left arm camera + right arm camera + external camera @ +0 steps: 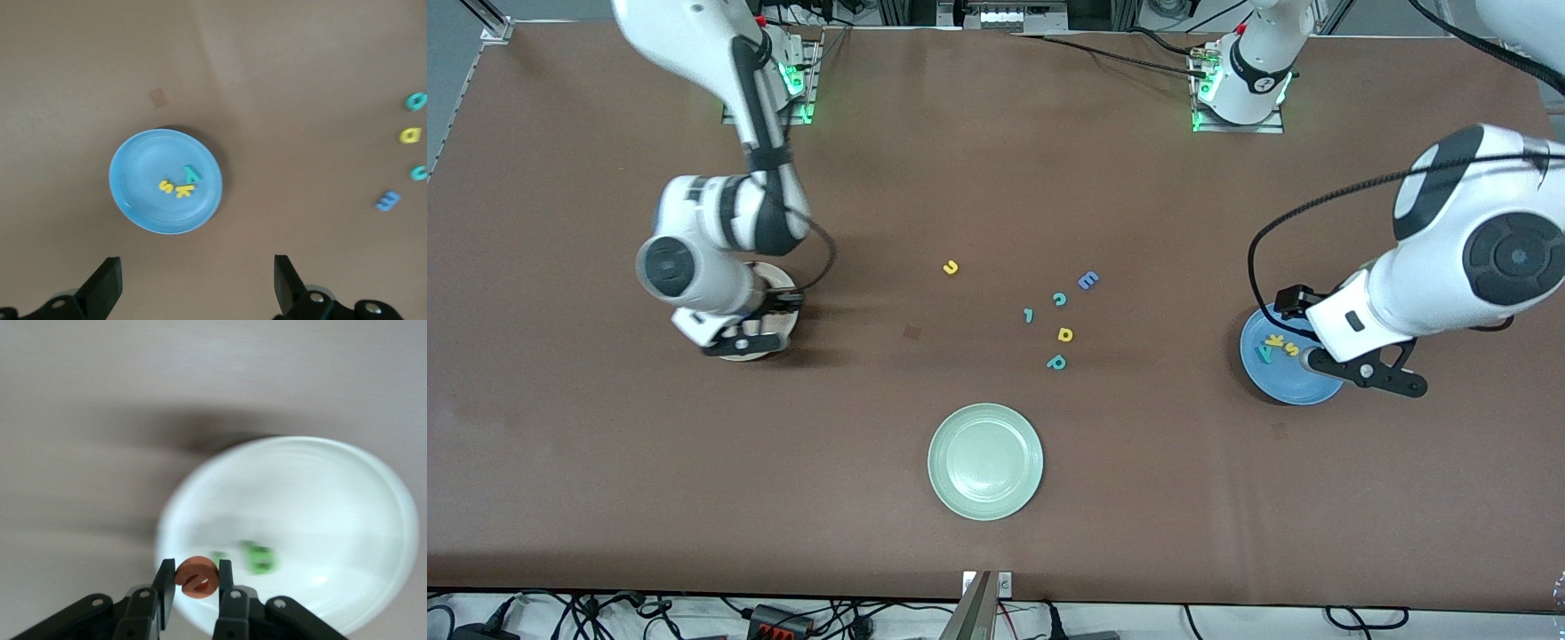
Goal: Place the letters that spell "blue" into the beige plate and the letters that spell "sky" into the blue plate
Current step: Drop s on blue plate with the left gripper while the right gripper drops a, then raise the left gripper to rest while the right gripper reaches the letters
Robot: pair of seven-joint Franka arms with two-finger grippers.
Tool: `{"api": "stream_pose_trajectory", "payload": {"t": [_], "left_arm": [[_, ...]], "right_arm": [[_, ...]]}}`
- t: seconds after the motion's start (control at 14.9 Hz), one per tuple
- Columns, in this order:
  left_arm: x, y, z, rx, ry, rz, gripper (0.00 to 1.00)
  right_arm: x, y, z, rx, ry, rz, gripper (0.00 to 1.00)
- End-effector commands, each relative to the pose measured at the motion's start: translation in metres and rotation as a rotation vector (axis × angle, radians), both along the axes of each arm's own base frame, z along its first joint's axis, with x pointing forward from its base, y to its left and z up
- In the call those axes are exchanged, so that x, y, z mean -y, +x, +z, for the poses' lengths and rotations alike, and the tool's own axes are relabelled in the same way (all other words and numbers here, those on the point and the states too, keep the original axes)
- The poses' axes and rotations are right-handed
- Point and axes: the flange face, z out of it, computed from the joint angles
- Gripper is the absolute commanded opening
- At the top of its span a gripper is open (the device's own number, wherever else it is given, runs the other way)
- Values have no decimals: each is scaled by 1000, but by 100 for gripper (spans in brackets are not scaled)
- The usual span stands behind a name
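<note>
Our right end effector [191,581] pinches orange-red e [197,577] over beige plate [347,520], green b [259,559] inside. Left end effector [197,283] wide apart, empty, over blue plate [143,213]; s, k, y [179,183] inside. Yellow u [951,267] waits mid-bench. We worry: e near rim, could bounce out.

The blue plate [1282,384] at the frame's right holds the yellow s [1292,348], k [1276,340] and teal y [1264,354]; the yellow u [951,267] sits mid-frame, pale green plate [985,461] lower centre.
</note>
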Motion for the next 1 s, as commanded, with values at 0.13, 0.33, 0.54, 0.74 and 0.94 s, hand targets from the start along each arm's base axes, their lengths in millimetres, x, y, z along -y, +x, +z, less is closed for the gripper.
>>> {"api": "stream_pose_trajectory", "payload": {"t": [0.13, 0.33, 0.54, 0.74, 0.94], "left_arm": [[31, -38, 74, 66, -3, 55, 100], [-24, -54, 124, 76, -204, 236, 100], [-68, -62, 131, 102, -163, 227, 100], [-107, -67, 118, 140, -70, 277, 100], [-108, -86, 96, 205, -85, 278, 100]], "right_arm": [[52, -6, -27, -49, 23, 66, 8], [68, -2, -35, -31, 11, 87, 9], [78, 3, -36, -9, -1, 66, 99], [64, 9, -22, -1, 17, 80, 100], [7, 12, 0, 37, 62, 138, 100]]}}
